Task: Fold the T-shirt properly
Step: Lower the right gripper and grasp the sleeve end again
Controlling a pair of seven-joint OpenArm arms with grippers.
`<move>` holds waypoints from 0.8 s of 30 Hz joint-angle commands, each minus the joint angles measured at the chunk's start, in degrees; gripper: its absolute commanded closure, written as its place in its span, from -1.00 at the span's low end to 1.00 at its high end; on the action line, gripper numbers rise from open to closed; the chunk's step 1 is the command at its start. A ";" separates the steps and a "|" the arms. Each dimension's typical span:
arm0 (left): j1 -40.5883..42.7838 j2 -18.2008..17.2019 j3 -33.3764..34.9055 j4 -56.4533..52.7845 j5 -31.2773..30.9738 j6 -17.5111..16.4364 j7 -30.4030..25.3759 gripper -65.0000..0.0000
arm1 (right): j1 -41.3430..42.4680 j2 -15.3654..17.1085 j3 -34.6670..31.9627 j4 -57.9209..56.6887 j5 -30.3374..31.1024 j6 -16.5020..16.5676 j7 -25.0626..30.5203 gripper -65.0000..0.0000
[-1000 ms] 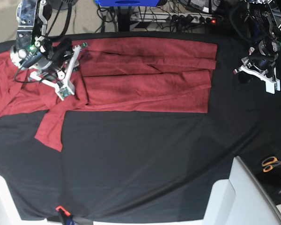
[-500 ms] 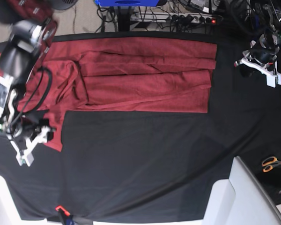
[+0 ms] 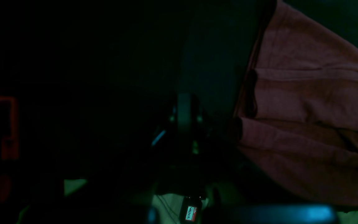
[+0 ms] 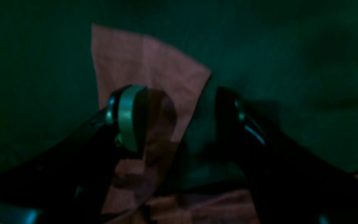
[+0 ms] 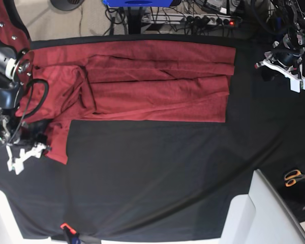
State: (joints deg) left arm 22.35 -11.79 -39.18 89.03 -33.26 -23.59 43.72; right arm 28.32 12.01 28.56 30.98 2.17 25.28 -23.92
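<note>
One red T-shirt [image 5: 157, 81] lies along the black tablecloth's [image 5: 157, 173] far edge, wide bare cloth in front; right gripper [image 4: 179, 124] spread over the sleeve end [image 4: 148, 68], nothing pinched; left gripper [image 5: 283, 70] pressed together, empty, beyond the hem; one pair of scissors [image 5: 296, 177].

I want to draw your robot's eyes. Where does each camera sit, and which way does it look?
Base: high above, looking straight down on the T-shirt and black tablecloth; both arms show, right end effector near the sleeve end, left end effector off the cloth.
Left wrist: on the left arm, facing the shirt's folded edge; very dark, its own end effector dim.
Right wrist: on the right arm, looking down past its open fingers at the sleeve end.
Shared: all views show the red shirt.
</note>
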 commanded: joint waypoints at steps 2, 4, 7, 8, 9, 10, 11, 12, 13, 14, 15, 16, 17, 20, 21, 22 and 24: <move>-0.06 -0.91 -0.34 0.94 -0.81 -0.19 -1.04 1.00 | 1.97 0.87 0.15 0.89 0.59 0.26 1.20 0.01; -0.06 -0.91 -0.34 0.86 -0.81 -0.19 -1.04 1.00 | 1.97 0.87 0.15 0.80 0.59 0.26 1.20 0.01; 0.20 -0.91 -0.34 0.94 -0.81 -0.19 -1.04 1.00 | 1.88 0.60 0.15 0.71 0.59 0.26 1.46 0.01; 0.20 -0.91 -0.34 0.94 -0.81 -0.19 -1.04 1.00 | 1.71 0.43 0.15 0.71 0.59 0.26 2.25 0.01; 0.29 -0.91 -0.34 0.94 -0.81 -0.19 -1.04 1.00 | 1.62 0.34 0.15 0.18 0.59 0.26 3.13 0.01; 0.38 -0.91 -0.34 0.94 -0.81 -0.19 -1.04 1.00 | 1.62 0.34 0.15 -1.40 0.59 0.17 4.10 0.01; 0.73 -0.91 -0.34 1.03 -0.81 -0.19 -1.04 1.00 | 1.88 0.52 0.15 -3.69 0.59 0.17 5.24 0.01; 1.34 -0.91 -0.43 1.03 -0.81 -0.19 -1.04 1.00 | 2.23 0.78 0.15 -5.62 0.59 0.17 6.38 0.01; 1.87 -0.91 -0.43 1.03 -0.81 -0.19 -1.13 1.00 | 2.85 0.78 0.15 -7.38 0.59 0.17 7.61 0.01; 2.22 -0.91 -0.43 1.03 -0.81 -0.45 -1.13 1.00 | 3.20 0.87 0.15 -9.14 0.59 0.17 8.93 0.01; 2.31 -0.91 -0.43 1.03 -0.81 -1.68 -1.13 1.00 | 3.38 0.96 0.15 -10.54 0.59 0.17 9.99 0.01; 2.75 -0.91 -0.60 1.03 -0.81 -3.61 -1.13 1.00 | 3.38 1.31 0.15 -11.42 0.59 0.17 10.69 0.01; 3.37 -0.74 -1.66 1.03 -0.81 -6.16 -1.13 1.00 | 3.46 1.48 0.15 -12.21 0.59 0.17 11.22 0.01; 3.98 0.32 -5.52 0.94 -0.81 -11.17 -1.04 1.00 | 3.46 1.31 0.15 -12.39 0.59 0.17 11.48 0.03; 4.07 0.76 -6.76 0.94 -0.63 -12.23 -1.04 1.00 | 3.46 1.31 0.15 -12.39 0.59 0.17 11.48 0.10; 4.16 1.02 -7.99 0.94 -0.55 -13.02 -0.96 1.00 | 3.46 1.31 0.15 -12.39 0.59 0.17 11.48 0.25; 4.77 1.11 -9.48 0.59 -0.55 -14.43 -0.96 1.00 | 3.55 1.40 0.15 -12.30 0.59 0.17 11.39 0.71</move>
State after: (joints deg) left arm 26.87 -9.98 -48.29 88.88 -33.06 -37.63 43.57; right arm 30.65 12.95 28.67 18.35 2.96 25.08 -12.34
